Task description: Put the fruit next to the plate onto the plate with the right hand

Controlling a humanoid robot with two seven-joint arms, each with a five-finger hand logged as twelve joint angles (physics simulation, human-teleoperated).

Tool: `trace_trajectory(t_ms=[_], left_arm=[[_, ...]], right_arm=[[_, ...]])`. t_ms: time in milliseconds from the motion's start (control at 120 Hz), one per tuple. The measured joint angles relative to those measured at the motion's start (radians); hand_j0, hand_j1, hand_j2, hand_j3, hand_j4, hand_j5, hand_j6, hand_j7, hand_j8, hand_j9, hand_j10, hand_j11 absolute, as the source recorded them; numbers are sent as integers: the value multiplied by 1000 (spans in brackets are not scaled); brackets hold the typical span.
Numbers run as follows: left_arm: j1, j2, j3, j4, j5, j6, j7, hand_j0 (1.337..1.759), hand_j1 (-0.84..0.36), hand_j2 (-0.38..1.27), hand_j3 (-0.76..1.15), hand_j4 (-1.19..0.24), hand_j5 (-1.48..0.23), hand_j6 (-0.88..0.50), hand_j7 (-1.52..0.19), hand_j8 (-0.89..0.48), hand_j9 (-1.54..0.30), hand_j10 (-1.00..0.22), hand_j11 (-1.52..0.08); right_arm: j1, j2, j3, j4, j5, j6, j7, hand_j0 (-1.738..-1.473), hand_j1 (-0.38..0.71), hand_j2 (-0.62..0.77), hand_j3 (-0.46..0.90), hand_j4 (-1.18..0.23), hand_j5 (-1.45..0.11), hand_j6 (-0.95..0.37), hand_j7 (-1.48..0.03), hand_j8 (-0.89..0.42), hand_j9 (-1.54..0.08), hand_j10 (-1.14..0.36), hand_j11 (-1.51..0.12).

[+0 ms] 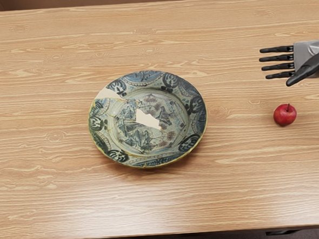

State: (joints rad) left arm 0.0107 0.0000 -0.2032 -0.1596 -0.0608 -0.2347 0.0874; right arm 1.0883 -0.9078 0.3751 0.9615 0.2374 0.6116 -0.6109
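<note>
A small red apple (285,114) lies on the wooden table to the right of a large patterned plate (147,118). The plate is blue-green with dark ornaments and bare pale patches, and nothing lies on it. My right hand (279,64) comes in from the right edge, above and slightly behind the apple, well apart from it. Its fingers (276,58) are stretched out straight toward the left, the thumb angled down, and it holds nothing. The left arm does not show.
The wooden table (56,201) fills almost the whole view, with its front edge near the bottom and its back edge at the top.
</note>
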Motion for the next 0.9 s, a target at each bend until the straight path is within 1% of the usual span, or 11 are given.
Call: trace_trajectory(t_ms=[267, 408, 467, 550, 658, 758, 825, 900], left_arm=[[6, 0, -4, 0, 0, 0, 0, 1658, 349, 0, 0, 0, 0, 0, 0, 0, 0, 0, 0], [-2, 0, 0, 0, 0, 0, 0, 1658, 349, 0, 0, 0, 0, 0, 0, 0, 0, 0, 0], [-3, 0, 1, 0, 0, 0, 0, 1658, 349, 0, 0, 0, 0, 0, 0, 0, 0, 0, 0], [-4, 0, 2, 0, 0, 0, 0, 1658, 349, 0, 0, 0, 0, 0, 0, 0, 0, 0, 0], [-6, 0, 2, 0, 0, 0, 0, 1658, 349, 0, 0, 0, 0, 0, 0, 0, 0, 0, 0], [-6, 0, 2, 1, 0, 0, 0, 1658, 349, 0, 0, 0, 0, 0, 0, 0, 0, 0, 0], [6, 0, 1, 1, 0, 0, 0, 1658, 349, 0, 0, 0, 0, 0, 0, 0, 0, 0, 0], [8, 0, 1, 1, 0, 0, 0, 1658, 349, 0, 0, 0, 0, 0, 0, 0, 0, 0, 0]], right_arm=[[9, 6, 0, 5, -1, 0, 0, -1658, -349, -1, 0, 0, 0, 3, 0, 2, 0, 2, 0], [31, 1, -1, 46, -34, 0, 0, -1658, -349, -1, 0, 0, 0, 3, 0, 2, 0, 2, 0], [45, -2, -1, 98, -100, 0, 0, -1658, -349, -1, 0, 0, 0, 3, 0, 2, 0, 2, 0], [71, -15, -2, 218, -245, 0, 0, -1658, -349, -1, 0, 0, 0, 2, 0, 1, 0, 1, 0], [104, -71, -12, 345, -357, 0, 0, -1658, -315, -6, 0, -29, -37, -28, -37, -28, -37, -28, -37], [124, -97, -31, 413, -431, 0, 0, -1658, -287, -11, 0, -53, -67, -53, -67, -53, -67, -52, -67], [139, -104, -43, 438, -478, 0, 0, -1658, -275, -13, 0, -64, -81, -64, -81, -64, -81, -63, -81], [173, -107, -65, 463, -528, 0, 0, -1658, -265, -14, 0, -73, -92, -73, -91, -73, -92, -72, -91]])
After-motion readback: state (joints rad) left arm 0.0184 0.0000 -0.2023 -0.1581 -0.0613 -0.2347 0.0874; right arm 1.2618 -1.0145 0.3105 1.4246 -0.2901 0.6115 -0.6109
